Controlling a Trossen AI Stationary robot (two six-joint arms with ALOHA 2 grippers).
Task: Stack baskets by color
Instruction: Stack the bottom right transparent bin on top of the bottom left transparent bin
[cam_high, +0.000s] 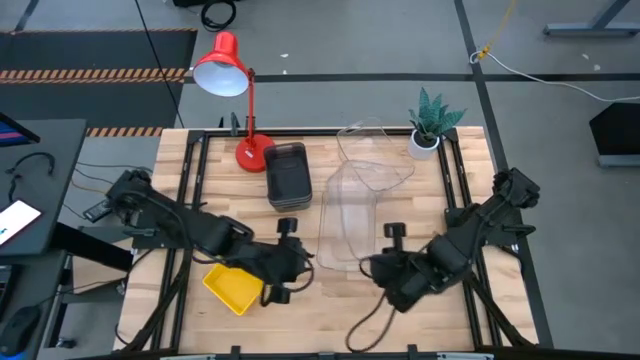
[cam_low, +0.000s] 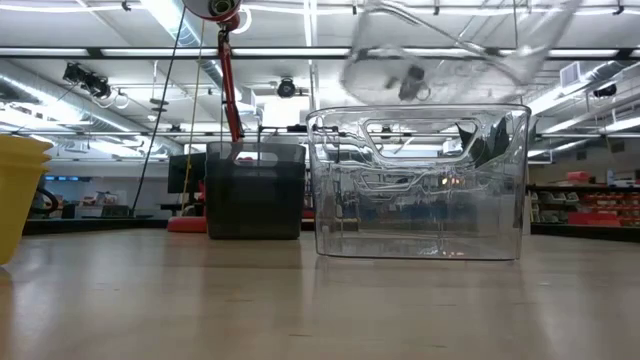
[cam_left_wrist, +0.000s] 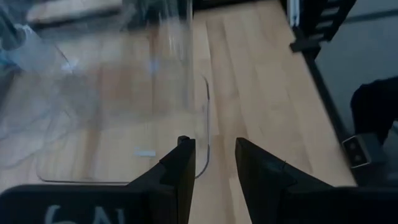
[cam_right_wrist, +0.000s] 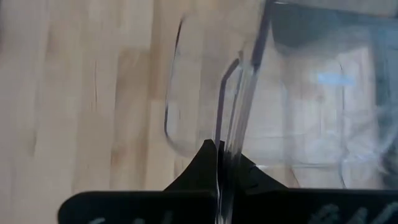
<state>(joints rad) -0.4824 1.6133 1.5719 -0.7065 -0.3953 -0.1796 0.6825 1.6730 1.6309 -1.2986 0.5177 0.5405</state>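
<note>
Right tool (cam_right_wrist: 219, 163): clamped on clear basket (cam_high: 349, 225) wall at mid-tabletop | left tool (cam_left_wrist: 211, 165): fingers apart, nothing held, beside that basket | advice: basket to be lifted level, walls aligned before nesting onto clear stack (cam_high: 375, 150).

Both arms are dark, nearly black, built of chunky jointed segments with rounded housings at the joints. Black cables trail from each arm, one looping away under the right arm near the surface's front edge. The left end effector (cam_high: 290, 262) and the right end effector (cam_high: 382, 266) each carry a small boxy black block on a short stem. Close up, the left end effector's fingers (cam_left_wrist: 180, 171) are matte black, flat-sided and wedge-shaped, rising from a wide black bar bearing faint pale markings; the right end effector's bar looks alike.
</note>
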